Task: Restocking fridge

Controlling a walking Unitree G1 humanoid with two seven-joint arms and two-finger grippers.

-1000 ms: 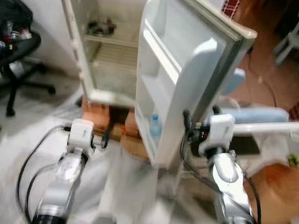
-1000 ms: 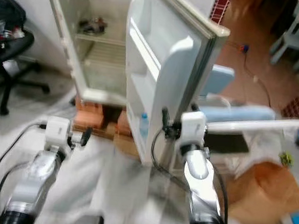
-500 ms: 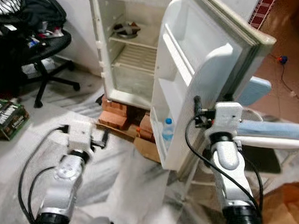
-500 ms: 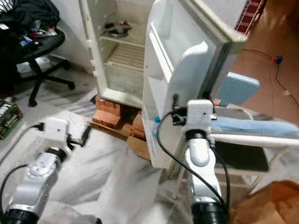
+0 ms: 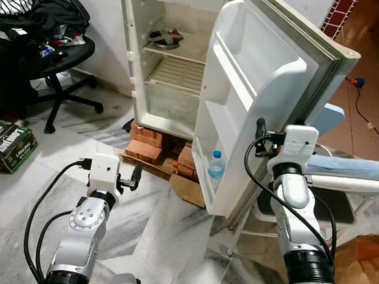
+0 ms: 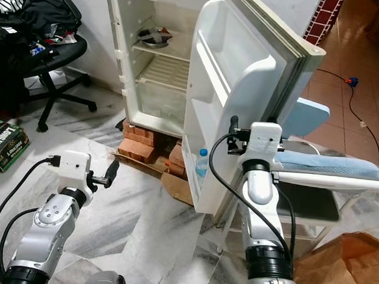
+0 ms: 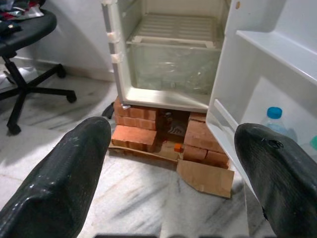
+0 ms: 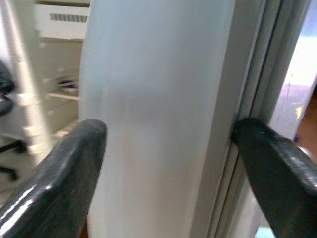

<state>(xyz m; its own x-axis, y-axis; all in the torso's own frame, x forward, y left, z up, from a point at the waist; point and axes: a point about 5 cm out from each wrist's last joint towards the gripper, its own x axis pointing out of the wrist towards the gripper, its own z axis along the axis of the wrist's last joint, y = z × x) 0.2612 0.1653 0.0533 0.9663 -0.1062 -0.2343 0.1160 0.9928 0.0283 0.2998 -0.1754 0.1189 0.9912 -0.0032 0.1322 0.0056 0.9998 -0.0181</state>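
Note:
The white fridge [image 5: 174, 82] stands open on bricks, its door [image 5: 257, 101] swung out toward me. A clear water bottle [image 5: 217, 170] with a blue cap stands in the door's lowest shelf, and a bowl [image 5: 164, 37] sits on the upper inner shelf. My right gripper [image 5: 262, 131] is at the door's outer edge; in the right wrist view its fingers [image 8: 54, 178] are wide apart with that edge between them, so it is open. My left gripper [image 5: 135, 176] hovers low over the floor before the fridge, open and holding nothing [image 7: 168, 183].
An office chair [image 5: 49, 54] piled with clothes stands at the left, with a dark box [image 5: 7, 145] on the floor beside it. Bricks [image 5: 152, 142] and a cardboard scrap [image 5: 187, 189] lie under the fridge. A blue-cushioned seat [image 5: 350, 169] and a brown paper bag [image 5: 363, 264] are to the right.
The whole picture has shifted and sharpened, so the camera moved. My right gripper stays at the door's edge. My left arm keeps its low pose.

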